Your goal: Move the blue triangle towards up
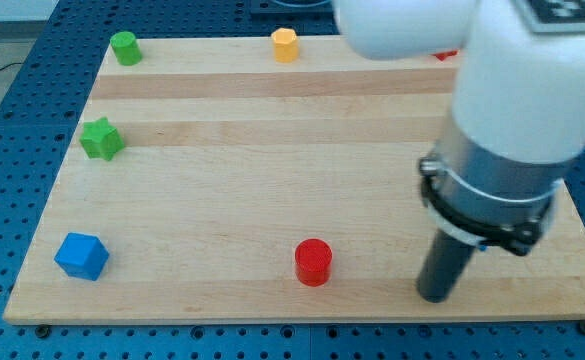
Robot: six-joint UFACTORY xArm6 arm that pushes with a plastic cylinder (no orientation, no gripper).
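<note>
The pale, smooth-grained wooden surface (272, 180) fills the view. My white arm (517, 90) hides its right part. I have no hand that opens or closes, only a dark rod. My tip (435, 297) rests near the bottom edge, touching nothing.

I can make out no blue triangle. The only blue block (81, 256) in full view looks cube-like and lies far to the view's left of my tip. The glossy red cylinder (313, 262) sits between them, so a straight sweep across would likely knock it, and I might push the wrong shape.
</note>
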